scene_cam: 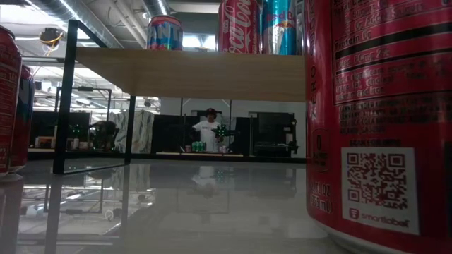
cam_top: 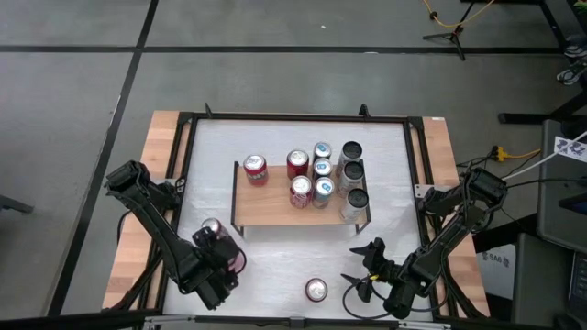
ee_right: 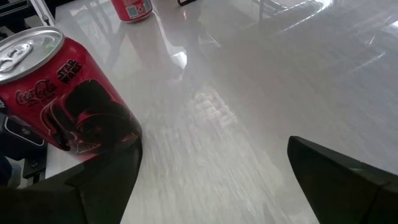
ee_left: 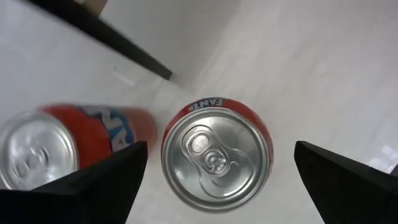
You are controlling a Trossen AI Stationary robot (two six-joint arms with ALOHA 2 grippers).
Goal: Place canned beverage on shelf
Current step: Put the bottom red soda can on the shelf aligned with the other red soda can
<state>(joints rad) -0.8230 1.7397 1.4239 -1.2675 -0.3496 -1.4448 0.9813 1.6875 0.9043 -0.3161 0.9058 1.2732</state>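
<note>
Between your left gripper's (ee_left: 217, 180) two dark fingers, which stand wide and hold nothing, an orange Fanta can with a silver pull-tab lid (ee_left: 216, 155) stands upright on the white tabletop (ee_left: 323, 68). Long axis vertical, lid facing the wrist camera, can roughly centred in the gap. Touch on either finger: not seen.

A second orange can (ee_left: 59, 149) sits just beside the first, close to one finger. Judge it the main hazard: a closing finger could knock it.

High view: left gripper (cam_top: 215, 261) works the near-left part of the table, just in front of the low shelf with the light wooden top board and thin black legs (cam_top: 271, 203). One black leg crosses the left wrist view beyond the cans.

Shelf top: red, blue and dark cans (cam_top: 321, 174) cluster toward the right, one red can (cam_top: 255, 169) near the left end. Bare board lies between and in front, and that looks like your landing room.

Right gripper (cam_top: 367, 270) waits near-right, jaws also wide and empty. A red Coca-Cola can with dark figure print (ee_right: 65, 96) stands close beside it, outside the fingers. Left arm is the one placed to grasp.

Low view shows a person far across the room, well apart from the table.
</note>
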